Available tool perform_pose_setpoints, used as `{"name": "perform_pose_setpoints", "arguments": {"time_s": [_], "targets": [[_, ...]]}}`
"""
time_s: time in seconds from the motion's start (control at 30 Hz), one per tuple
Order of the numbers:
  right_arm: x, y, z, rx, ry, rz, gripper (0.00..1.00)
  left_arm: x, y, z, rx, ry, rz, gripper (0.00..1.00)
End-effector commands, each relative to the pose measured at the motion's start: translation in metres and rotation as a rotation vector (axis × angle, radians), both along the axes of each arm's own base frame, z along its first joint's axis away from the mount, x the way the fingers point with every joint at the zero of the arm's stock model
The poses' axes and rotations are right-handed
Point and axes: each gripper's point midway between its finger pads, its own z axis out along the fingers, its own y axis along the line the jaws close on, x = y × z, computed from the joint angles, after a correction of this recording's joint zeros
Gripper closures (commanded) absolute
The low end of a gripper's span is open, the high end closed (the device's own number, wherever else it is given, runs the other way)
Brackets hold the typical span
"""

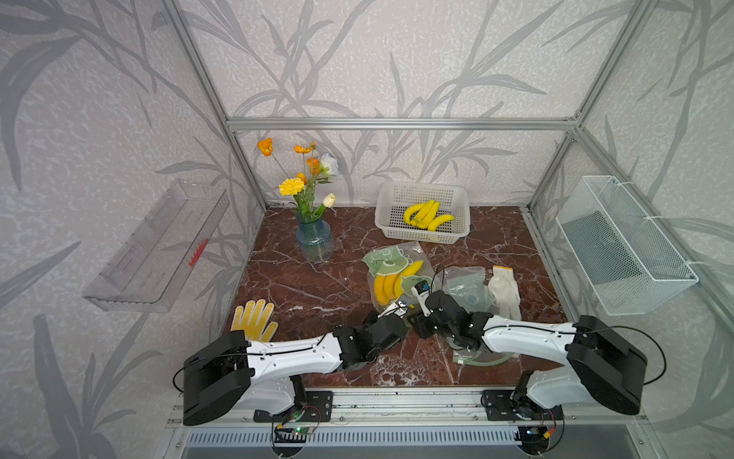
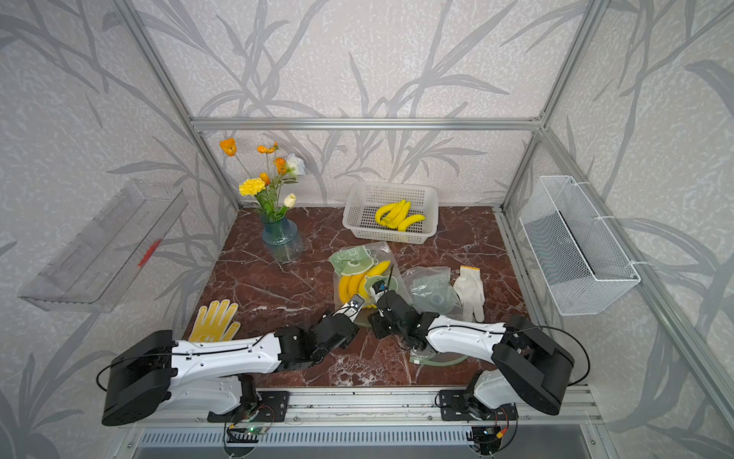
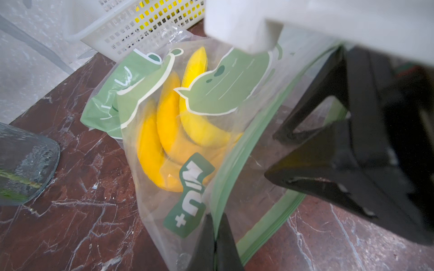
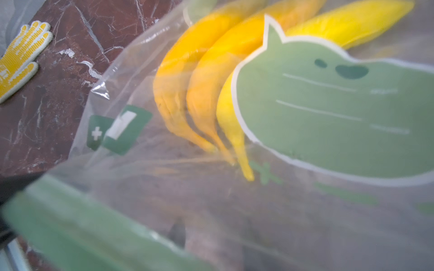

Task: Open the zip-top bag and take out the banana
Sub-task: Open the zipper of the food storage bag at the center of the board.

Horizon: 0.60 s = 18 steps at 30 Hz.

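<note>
Grey leaf-patterned walls and an aluminium frame enclose a red-brown marbled surface [image 1: 317,286].

Left fingers [image 3: 226,248]: closed flat together, pinching one lip of the zip-top bag [image 3: 159,211] at its green zip strip.

Right fingers [image 3: 317,169]: just beside the left ones at the bag's mouth, with the tips partly apart. Whether film is clamped between them cannot be told. The mouth gapes between the two pairs of fingers.

Banana bunch [image 3: 169,131]: inside the bag, just beyond both pairs of fingers, stems toward the mouth.

Farther beyond the fingers stand a white basket [image 1: 383,214] holding loose bananas [image 1: 427,216] and a blue glass vase [image 1: 315,242]. A yellow glove [image 1: 254,318] lies outboard of the left fingers, and a white glove [image 1: 504,290] outboard of the right fingers.
</note>
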Motion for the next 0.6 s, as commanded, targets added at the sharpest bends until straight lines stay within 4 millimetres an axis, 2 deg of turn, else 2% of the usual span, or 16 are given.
{"name": "perform_pose_setpoints", "arguments": {"time_s": [0.0, 0.2, 0.37, 0.57], "targets": [[0.016, 0.009, 0.022, -0.035, -0.162, 0.091, 0.57, -0.003, -0.004, 0.003, -0.042, 0.001, -0.015, 1.0], [0.023, 0.019, 0.018, -0.074, -0.242, 0.222, 0.49, -0.008, -0.009, -0.001, -0.046, 0.028, -0.048, 1.0], [0.038, 0.015, 0.01, -0.087, -0.263, 0.26, 0.47, -0.009, -0.013, 0.002, -0.054, 0.033, -0.061, 1.0], [0.056, 0.009, 0.01, -0.07, -0.293, 0.256, 0.44, -0.01, -0.011, -0.001, -0.042, 0.044, -0.063, 1.0]]}}
